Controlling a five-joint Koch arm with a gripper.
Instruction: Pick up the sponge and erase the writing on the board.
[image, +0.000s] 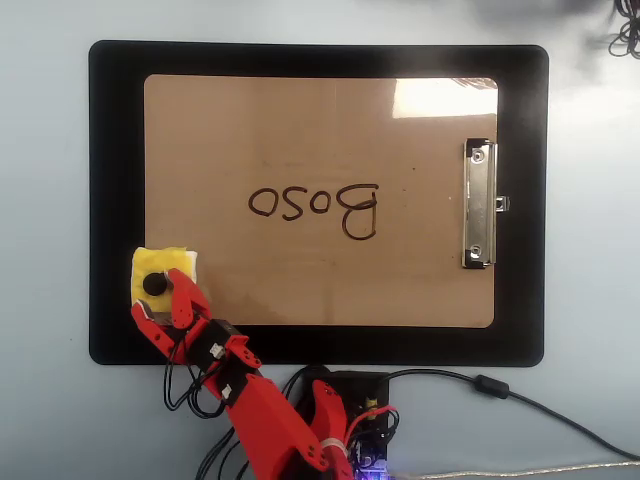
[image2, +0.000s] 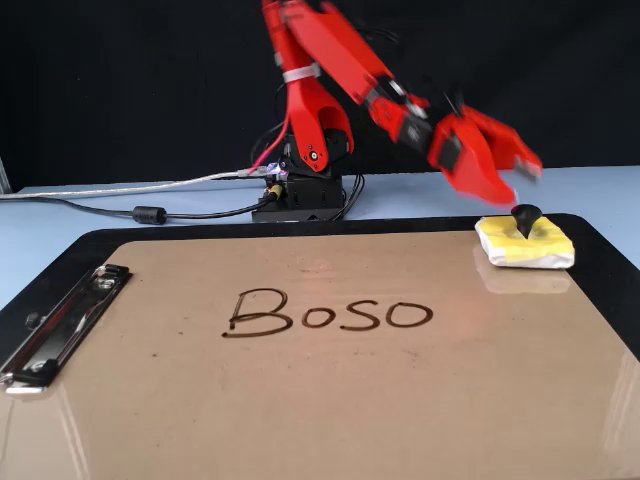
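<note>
Tool (image2: 520, 180) jaws spread apart and empty, poised above and just arm-side of the sponge (image: 176, 262), which sits on the board (image: 320, 120) corner farthest from its metal clip (image: 478, 204), with the writing (image: 314, 207) intact mid-board.

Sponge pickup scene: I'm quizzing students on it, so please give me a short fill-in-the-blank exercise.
1. The sponge has a black ___ on top.
2. The writing on the board is not yet ___.
3. The gripper hovers above the sponge, jaws ___.
4. The board lies on a ___ mat.

Missing: knob; erased; open; black
</note>
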